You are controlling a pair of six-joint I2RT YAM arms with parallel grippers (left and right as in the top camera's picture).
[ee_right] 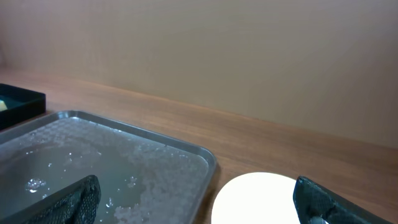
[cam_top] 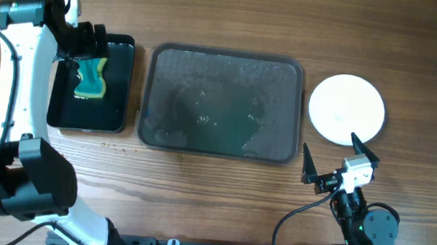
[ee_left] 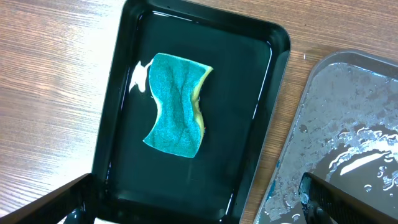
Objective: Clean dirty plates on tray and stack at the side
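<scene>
Now the wet dark grey tray (cam_top: 157,92) sits mid-tabletop (cam_top: 220,187), with strips of bare wood around its rim. White plates (cam_top: 346,109) lie just right of it, just beyond the released right hand (cam_top: 336,158). The left hand (cam_top: 91,42), fingers spread, hovers over the sponge (ee_left: 177,106) in the black container (ee_left: 118,93). The plate count is unreadable from above

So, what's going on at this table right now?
Neither arm is holding anything. The tray is wet and has no plates on it. The plates, plain white, lie to its right as one round pile; how many cannot be told from above. The sponge lies in the black container, and the left gripper hangs open above it. The right gripper is open beside the plates.
</scene>
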